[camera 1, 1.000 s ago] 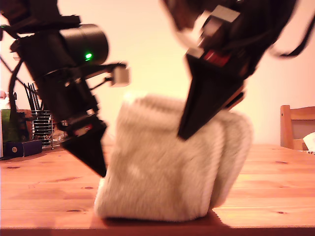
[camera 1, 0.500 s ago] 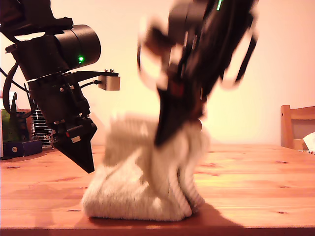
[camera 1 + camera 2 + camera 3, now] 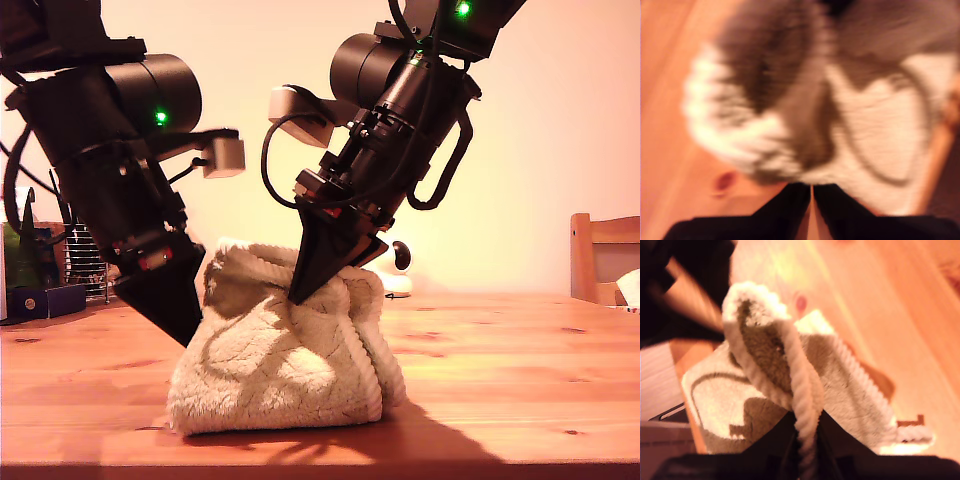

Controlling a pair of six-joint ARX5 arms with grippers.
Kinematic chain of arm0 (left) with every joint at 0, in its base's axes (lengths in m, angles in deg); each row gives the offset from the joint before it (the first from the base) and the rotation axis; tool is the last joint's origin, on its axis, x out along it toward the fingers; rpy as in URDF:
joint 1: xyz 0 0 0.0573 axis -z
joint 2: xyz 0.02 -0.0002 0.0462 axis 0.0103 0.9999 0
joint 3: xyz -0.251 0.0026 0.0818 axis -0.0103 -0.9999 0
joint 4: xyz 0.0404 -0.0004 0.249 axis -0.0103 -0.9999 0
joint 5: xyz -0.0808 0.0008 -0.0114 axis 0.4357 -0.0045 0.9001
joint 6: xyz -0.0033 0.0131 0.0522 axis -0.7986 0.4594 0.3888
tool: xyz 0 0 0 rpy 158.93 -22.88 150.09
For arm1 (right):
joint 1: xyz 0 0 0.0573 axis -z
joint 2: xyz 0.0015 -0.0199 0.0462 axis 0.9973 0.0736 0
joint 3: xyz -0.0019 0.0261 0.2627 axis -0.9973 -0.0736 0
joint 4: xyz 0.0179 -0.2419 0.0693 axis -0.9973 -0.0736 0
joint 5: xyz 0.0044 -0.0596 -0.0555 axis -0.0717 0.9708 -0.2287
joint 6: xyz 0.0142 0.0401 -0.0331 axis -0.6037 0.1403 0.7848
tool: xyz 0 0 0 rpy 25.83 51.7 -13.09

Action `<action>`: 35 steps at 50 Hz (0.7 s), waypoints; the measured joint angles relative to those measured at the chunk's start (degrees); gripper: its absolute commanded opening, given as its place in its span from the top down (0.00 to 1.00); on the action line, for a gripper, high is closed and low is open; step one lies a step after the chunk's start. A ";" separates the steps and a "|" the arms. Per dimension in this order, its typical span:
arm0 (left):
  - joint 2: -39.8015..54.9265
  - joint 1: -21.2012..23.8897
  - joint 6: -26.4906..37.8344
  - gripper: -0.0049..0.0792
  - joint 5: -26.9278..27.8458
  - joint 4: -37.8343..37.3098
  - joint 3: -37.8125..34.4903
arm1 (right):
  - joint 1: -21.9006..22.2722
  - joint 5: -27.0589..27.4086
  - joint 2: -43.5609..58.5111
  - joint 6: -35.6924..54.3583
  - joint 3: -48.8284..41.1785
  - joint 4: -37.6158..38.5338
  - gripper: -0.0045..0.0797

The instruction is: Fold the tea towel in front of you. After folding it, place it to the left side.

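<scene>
The tea towel, cream-white and fluffy with a corded hem, lies bunched in a heap near the table's front edge, at the middle of the exterior view. My second gripper reaches down from the exterior view's upper right onto the top of the heap. The second wrist view shows my second gripper shut on the corded hem, with the tea towel draped beyond it. My first gripper sits low against the heap's side toward the exterior view's left. In the blurred first wrist view my first gripper is shut just short of the tea towel.
The wooden table runs to its front edge just below the towel. A small white camera stands behind the heap. A wire holder with dark sticks and a dark box are at the exterior view's left, a wooden chair at its right.
My second gripper swung toward the exterior view's left and came lower, carrying the towel's edge. The towel went from a tall drape to a lower, crumpled heap. My first gripper dropped slightly beside it.
</scene>
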 measured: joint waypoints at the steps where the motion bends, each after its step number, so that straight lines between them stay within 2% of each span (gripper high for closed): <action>1: -0.07 0.00 -0.02 0.96 0.17 -0.02 0.00 | 0.02 0.04 0.00 0.00 0.00 0.15 0.94; 12: -0.68 0.00 -0.02 0.96 -2.01 -2.03 0.00 | 0.04 1.53 0.09 -0.07 0.00 2.69 0.76; 24: -2.91 -0.79 -0.02 0.96 -3.50 -2.99 0.04 | 0.04 1.64 0.20 -0.15 0.00 3.56 0.64; 31: -3.02 -0.79 -0.22 0.96 -3.43 -3.37 0.04 | 0.04 3.96 0.20 -0.22 0.00 4.83 0.63; 35: -3.02 -0.79 -1.40 0.96 -1.49 -2.86 0.04 | 0.09 4.96 0.20 -0.22 0.04 4.61 0.65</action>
